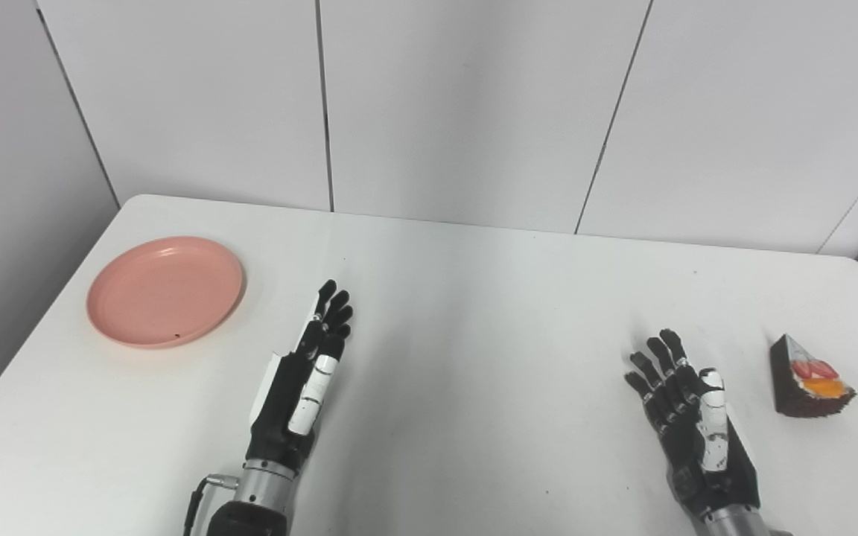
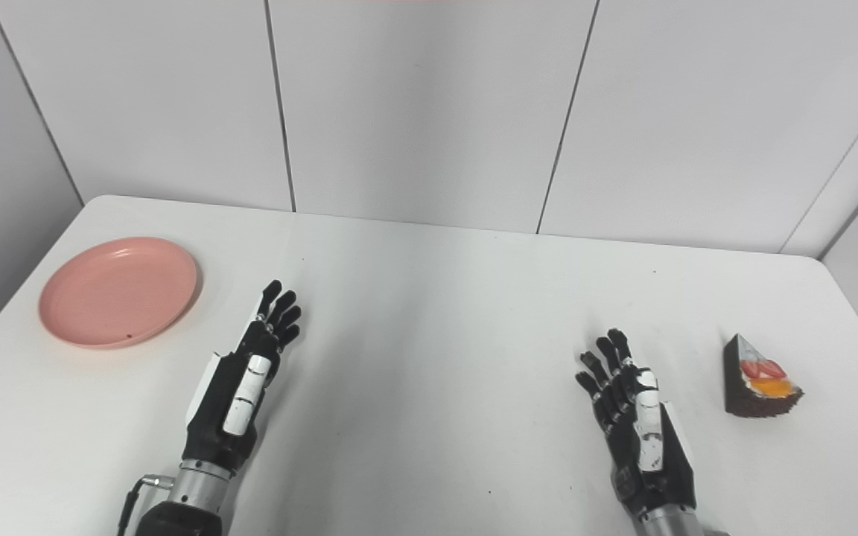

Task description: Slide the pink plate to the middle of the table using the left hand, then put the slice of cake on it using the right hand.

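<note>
broadly, the white surface [image 1: 474, 313] fills the scene, bare across its middle. the pink plate [image 1: 165, 290] lies flat near the far left corner, well apart from the centre, so the sliding step is not yet done. the left robot hand [image 1: 310, 372] sits over the surface just to the right of the plate and nearer the robot, not touching it; it holds nothing, with its fingers [image 1: 334, 307] stretched straight and close together, pointing away from the robot. the right robot hand [image 1: 686, 406] waits on the right side, empty too, its fingers spread and slightly curled. the slice of cake [image 1: 807, 378], dark with red and orange fruit on top, stands just beside that hand, to its right, near the surface's edge.

to do this step well, i judge the left robot hand should travel up and left past the plate's far left rim, lay flat fingers against or lightly on that rim, and draw the plate rightward. pressing down too hard on the shallow rim could tip it; low, even contact should keep it flat. the right robot hand should stay clear of the middle until the plate rests there.
</note>
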Action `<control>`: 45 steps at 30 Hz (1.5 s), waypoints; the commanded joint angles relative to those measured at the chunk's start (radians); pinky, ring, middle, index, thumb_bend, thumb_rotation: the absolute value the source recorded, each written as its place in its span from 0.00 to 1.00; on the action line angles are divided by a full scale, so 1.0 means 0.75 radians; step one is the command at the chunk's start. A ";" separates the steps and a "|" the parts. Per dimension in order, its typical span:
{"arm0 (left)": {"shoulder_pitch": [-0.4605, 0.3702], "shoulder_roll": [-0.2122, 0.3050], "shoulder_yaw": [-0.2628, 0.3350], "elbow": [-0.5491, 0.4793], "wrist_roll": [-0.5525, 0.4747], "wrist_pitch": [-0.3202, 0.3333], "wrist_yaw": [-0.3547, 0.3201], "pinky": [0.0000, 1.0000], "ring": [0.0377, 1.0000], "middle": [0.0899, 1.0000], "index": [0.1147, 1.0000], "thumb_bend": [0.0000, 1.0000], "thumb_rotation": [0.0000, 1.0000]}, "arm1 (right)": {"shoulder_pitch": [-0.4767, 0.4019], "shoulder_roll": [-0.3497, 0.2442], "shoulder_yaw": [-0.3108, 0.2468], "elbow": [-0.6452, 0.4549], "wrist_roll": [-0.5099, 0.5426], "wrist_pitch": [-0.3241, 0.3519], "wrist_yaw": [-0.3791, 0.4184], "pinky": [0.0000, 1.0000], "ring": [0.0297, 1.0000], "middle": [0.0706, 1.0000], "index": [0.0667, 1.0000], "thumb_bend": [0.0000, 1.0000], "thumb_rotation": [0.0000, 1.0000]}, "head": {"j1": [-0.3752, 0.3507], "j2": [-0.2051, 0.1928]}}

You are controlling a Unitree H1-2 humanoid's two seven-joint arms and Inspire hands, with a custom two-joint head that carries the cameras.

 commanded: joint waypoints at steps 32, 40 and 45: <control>-0.582 0.491 0.366 0.234 0.275 -0.018 0.275 0.80 0.85 0.83 0.93 0.70 0.98 | 0.054 0.048 0.030 -0.021 -0.016 -0.011 -0.038 0.95 0.94 0.98 1.00 0.75 1.00 | -0.016 0.018; -0.582 0.612 0.381 0.524 0.331 -0.124 0.365 0.81 0.88 0.86 0.96 0.75 1.00 | 0.050 0.041 0.030 -0.018 -0.015 -0.007 -0.037 0.95 0.95 0.99 1.00 0.74 1.00 | -0.017 0.016; -0.575 0.644 0.381 0.664 0.343 -0.185 0.413 0.81 0.89 0.86 0.96 0.75 1.00 | 0.051 0.036 0.027 -0.015 -0.013 -0.008 -0.035 0.94 0.94 0.98 1.00 0.74 1.00 | -0.012 0.018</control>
